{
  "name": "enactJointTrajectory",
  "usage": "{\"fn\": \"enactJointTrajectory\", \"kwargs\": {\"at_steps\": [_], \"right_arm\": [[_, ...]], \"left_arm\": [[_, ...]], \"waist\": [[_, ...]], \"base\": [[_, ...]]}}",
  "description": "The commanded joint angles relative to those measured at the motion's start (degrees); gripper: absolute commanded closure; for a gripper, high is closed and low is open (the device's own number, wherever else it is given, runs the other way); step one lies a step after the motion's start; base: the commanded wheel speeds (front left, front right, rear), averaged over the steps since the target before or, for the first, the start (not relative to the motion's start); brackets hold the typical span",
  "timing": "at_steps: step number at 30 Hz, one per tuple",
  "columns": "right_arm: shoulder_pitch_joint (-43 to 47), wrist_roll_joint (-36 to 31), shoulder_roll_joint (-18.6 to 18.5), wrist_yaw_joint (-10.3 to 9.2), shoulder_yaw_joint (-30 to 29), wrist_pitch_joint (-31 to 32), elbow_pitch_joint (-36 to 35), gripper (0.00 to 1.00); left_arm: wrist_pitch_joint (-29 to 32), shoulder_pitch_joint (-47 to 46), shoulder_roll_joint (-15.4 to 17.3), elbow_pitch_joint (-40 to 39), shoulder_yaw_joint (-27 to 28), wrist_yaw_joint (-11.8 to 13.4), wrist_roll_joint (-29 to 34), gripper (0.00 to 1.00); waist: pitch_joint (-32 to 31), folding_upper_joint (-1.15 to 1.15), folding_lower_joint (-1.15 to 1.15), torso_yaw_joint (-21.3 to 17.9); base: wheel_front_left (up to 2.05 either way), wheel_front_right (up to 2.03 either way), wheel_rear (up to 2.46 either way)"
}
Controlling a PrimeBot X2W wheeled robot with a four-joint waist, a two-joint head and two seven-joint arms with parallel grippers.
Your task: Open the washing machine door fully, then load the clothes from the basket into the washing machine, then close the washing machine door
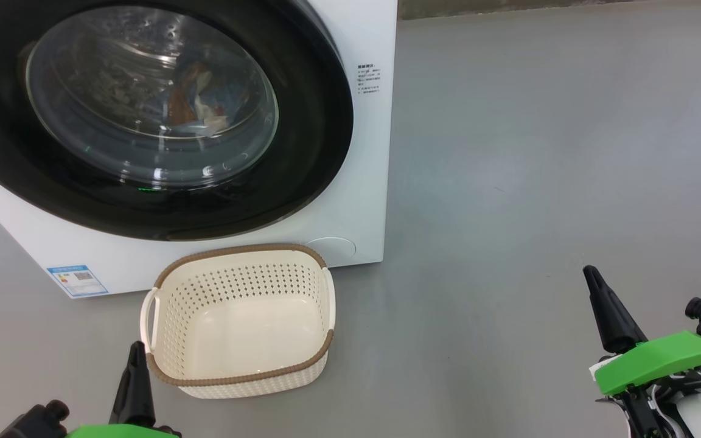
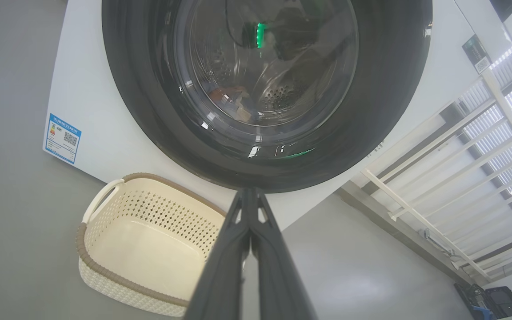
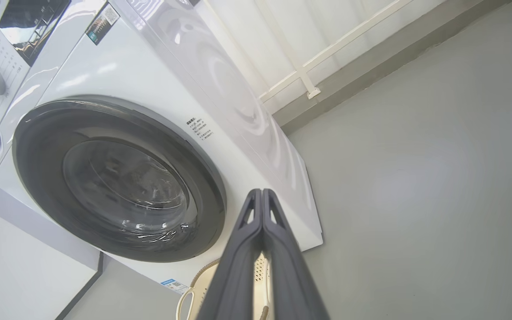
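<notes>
The washing machine (image 1: 362, 201) (image 2: 96, 129) (image 3: 118, 75) stands white on the grey floor. Its door (image 1: 302, 170) (image 2: 149, 120) (image 3: 38, 146) lies shut flat against the front. Through the glass the clothes (image 1: 195, 100) (image 2: 234, 100) show as a blue, orange and cream bundle inside the drum. The cream basket (image 1: 168, 292) (image 2: 149, 204) (image 3: 194, 289) sits empty on the floor before the machine. My left gripper (image 1: 137, 353) (image 2: 249, 193) is shut, holding nothing, just left of the basket. Away at the right, my right gripper (image 1: 589, 275) (image 3: 261, 193) is shut and empty above bare floor.
A blue label (image 1: 76, 280) (image 2: 62, 138) sits low on the machine's front. A white railing (image 2: 460, 178) (image 3: 309, 66) runs along the wall behind. Grey floor (image 1: 539, 152) stretches wide to the right of the machine. A white panel (image 3: 16, 266) stands at the left of the right wrist view.
</notes>
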Motion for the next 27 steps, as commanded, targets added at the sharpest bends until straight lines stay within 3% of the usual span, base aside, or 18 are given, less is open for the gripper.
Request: {"fn": "enactJointTrajectory", "kwargs": {"at_steps": [1, 27], "right_arm": [[-0.75, 1.83, -0.26, -0.06, -1.00, 0.43, -1.33, 1.00], [0.07, 13.46, 3.23, -0.09, -5.67, 4.61, -1.36, 1.00]], "left_arm": [[0.48, -1.84, 0.39, -1.69, 1.10, -0.52, -1.88, 1.00], [4.69, -2.19, 0.53, -1.93, 2.73, -0.81, -16.38, 1.00]], "waist": [[-0.04, 0.00, 0.00, 0.02], [-0.54, 0.00, 0.00, 0.36]], "base": [[0.00, 0.00, 0.00], [0.00, 0.00, 0.00]]}}
